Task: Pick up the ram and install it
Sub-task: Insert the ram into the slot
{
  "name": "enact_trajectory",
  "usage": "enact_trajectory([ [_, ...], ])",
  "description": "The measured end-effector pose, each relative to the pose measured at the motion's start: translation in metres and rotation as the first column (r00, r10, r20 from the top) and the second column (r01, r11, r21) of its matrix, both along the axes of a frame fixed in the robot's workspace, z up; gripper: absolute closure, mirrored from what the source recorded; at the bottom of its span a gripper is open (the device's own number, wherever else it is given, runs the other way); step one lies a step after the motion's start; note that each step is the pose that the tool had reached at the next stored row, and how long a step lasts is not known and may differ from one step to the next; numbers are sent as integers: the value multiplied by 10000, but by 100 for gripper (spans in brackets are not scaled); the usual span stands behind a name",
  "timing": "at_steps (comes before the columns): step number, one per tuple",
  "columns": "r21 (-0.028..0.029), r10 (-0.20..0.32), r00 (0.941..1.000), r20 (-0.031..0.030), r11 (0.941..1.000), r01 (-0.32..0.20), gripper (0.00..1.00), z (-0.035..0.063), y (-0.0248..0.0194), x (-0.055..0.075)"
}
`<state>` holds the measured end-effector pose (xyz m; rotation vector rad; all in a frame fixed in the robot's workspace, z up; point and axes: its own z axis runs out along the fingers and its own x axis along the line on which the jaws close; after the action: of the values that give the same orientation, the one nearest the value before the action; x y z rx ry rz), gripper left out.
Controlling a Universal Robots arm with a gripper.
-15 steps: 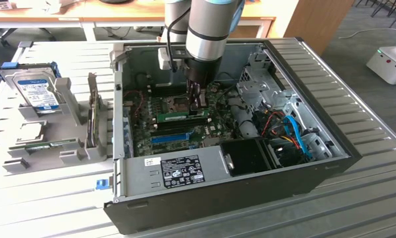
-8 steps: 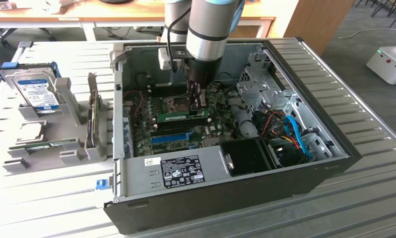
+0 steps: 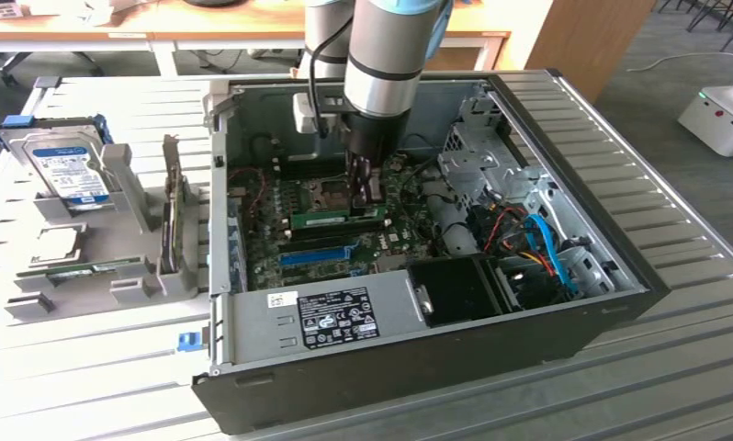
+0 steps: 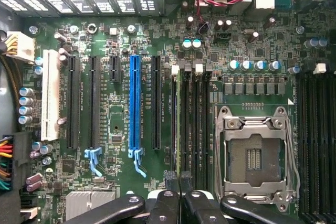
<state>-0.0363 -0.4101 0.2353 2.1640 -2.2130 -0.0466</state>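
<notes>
On the slatted tabletop (image 3: 685, 367), at the exterior view's left, a grey rack holds a silver hard drive (image 3: 66, 170) with a blue label and a spare green stick (image 3: 91, 269); to its right lies the open computer case (image 3: 465, 349), its motherboard (image 3: 330, 262) facing up; near the middle of that board the ram (image 3: 332, 219) stands on edge in a memory slot, a long, narrow green strip with a pale label on its side and dark chips, running left to right in the exterior view; in the wrist view the ram (image 4: 178, 119) shows edge-on as a thin green line between the blue expansion slot (image 4: 134, 103) and the bare processor socket (image 4: 254, 156); the gripper (image 3: 366, 195) hangs straight down from the arm over the ram's right-hand end; its black fingertips (image 4: 170, 178) are drawn almost together, pinching the ram's top edge, the gripper (image 4: 179, 179) closed on it.
</notes>
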Motion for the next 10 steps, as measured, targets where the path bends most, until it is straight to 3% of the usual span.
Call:
enact_trajectory([
  [10, 0, -1, 10000, 0, 10000, 1, 88, -2, -21, -1],
])
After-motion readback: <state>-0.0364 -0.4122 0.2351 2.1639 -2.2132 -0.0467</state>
